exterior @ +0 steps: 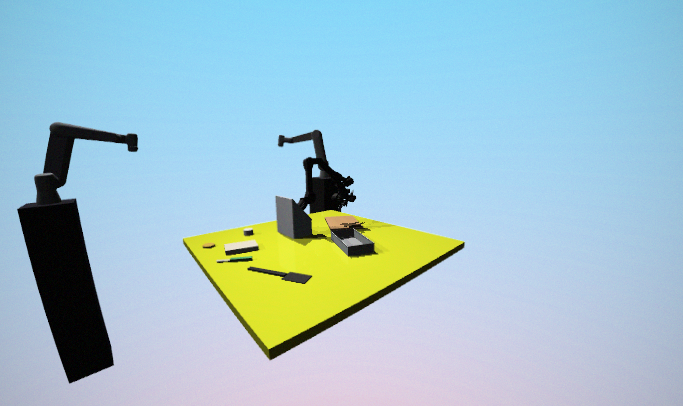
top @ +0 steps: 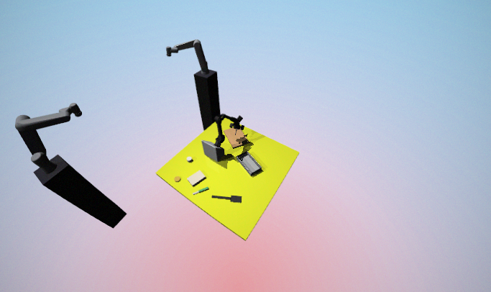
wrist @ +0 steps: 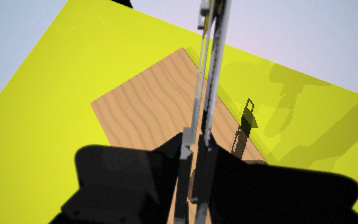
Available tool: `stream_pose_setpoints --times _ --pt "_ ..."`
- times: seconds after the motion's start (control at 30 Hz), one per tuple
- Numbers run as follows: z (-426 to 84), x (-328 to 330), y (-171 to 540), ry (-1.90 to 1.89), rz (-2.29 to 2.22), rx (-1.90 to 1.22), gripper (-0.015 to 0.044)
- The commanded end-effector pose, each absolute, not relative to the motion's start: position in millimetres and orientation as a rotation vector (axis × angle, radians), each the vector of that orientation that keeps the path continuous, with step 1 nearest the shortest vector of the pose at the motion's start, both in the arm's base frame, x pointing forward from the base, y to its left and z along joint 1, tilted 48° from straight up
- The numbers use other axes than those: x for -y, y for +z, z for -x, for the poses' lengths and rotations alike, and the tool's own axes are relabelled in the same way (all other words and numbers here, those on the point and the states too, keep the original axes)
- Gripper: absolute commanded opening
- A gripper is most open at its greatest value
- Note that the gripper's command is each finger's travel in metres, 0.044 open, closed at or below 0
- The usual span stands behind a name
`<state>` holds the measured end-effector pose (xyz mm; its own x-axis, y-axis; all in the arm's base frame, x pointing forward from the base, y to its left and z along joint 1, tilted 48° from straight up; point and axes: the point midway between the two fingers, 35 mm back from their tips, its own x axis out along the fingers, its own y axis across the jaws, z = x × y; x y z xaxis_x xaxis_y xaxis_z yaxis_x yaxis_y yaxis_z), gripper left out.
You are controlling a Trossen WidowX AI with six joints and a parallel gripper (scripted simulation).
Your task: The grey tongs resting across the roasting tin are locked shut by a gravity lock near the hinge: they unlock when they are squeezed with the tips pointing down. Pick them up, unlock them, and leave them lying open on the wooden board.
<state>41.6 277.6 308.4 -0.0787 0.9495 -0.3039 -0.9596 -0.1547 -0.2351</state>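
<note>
The gripper point(top: 236, 128) point(wrist: 196, 142) is shut on the grey tongs point(wrist: 213, 75) and holds them in the air above the wooden board point(top: 230, 135) point(exterior: 335, 220) point(wrist: 145, 95). In the wrist view the tongs run from between the fingertips to the top edge, their two long arms close together. Their far end is cut off there, and whether they are locked cannot be told. In the top and exterior views the tongs are too small and dark to make out well. Their shadow falls over the board's edge. The roasting tin point(top: 257, 172) point(exterior: 360, 249) stands beside the board, with nothing resting across it.
A grey upright panel point(top: 211, 150) point(exterior: 285, 216) stands beside the arm's base. Farther off lie a white block point(top: 196, 178), a green-handled tool point(top: 203, 189), a black spatula point(top: 235, 198), an orange disc point(top: 177, 179) and a small white cylinder point(top: 189, 158). Two other arms stand on black pedestals outside the table.
</note>
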Motion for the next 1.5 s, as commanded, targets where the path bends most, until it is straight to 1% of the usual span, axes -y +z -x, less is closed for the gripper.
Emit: stream_pose_setpoints --times 0.0,0.77,1.47 --pt "-42.6 -274.8 311.9 1.692 0.362 0.047 -0.015" --pt "-39.7 -243.4 289.1 1.805 0.18 0.382 -0.015" --pt "-39.2 -242.0 287.8 1.808 0.179 0.392 -0.015"
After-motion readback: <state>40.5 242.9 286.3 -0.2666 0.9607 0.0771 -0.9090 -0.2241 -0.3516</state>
